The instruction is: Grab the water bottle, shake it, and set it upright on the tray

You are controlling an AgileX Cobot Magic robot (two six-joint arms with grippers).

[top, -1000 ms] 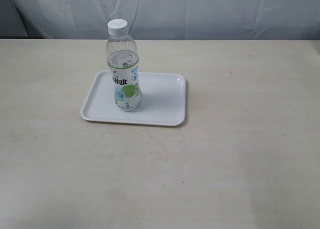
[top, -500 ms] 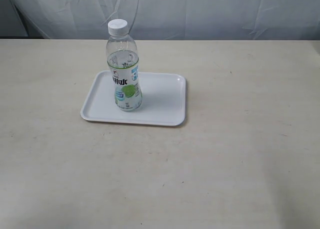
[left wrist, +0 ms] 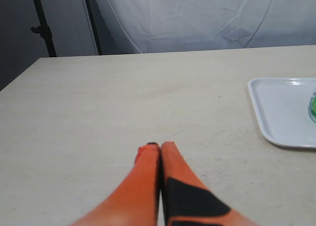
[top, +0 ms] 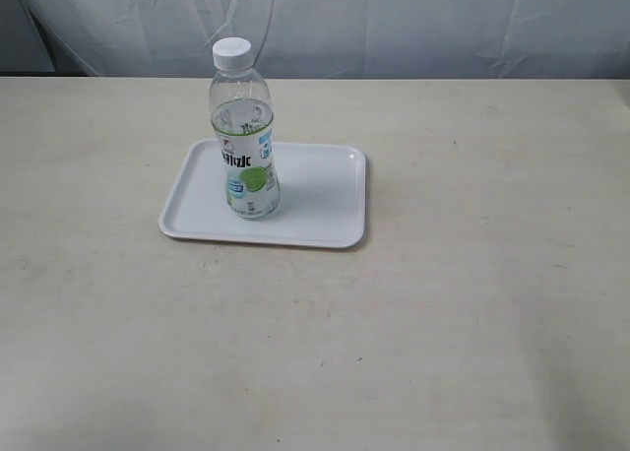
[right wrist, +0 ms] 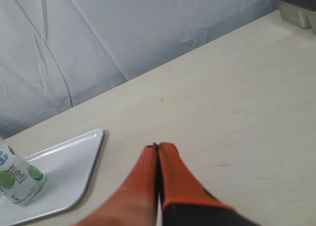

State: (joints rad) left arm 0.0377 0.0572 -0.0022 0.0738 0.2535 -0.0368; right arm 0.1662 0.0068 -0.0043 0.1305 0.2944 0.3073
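Note:
The water bottle stands upright on the left half of the white tray, its white cap on and the lime label facing the camera. Neither arm shows in the exterior view. In the left wrist view my left gripper is shut, its orange fingers pressed together above bare table, with the tray off to one side and a green sliver of the bottle at the frame edge. My right gripper is shut too, well apart from the tray and the bottle's base.
The beige table spreads wide around the tray. A white cloth backdrop hangs behind its far edge. A dark stand pole rises beyond one table corner, and a grey metal container sits at another corner.

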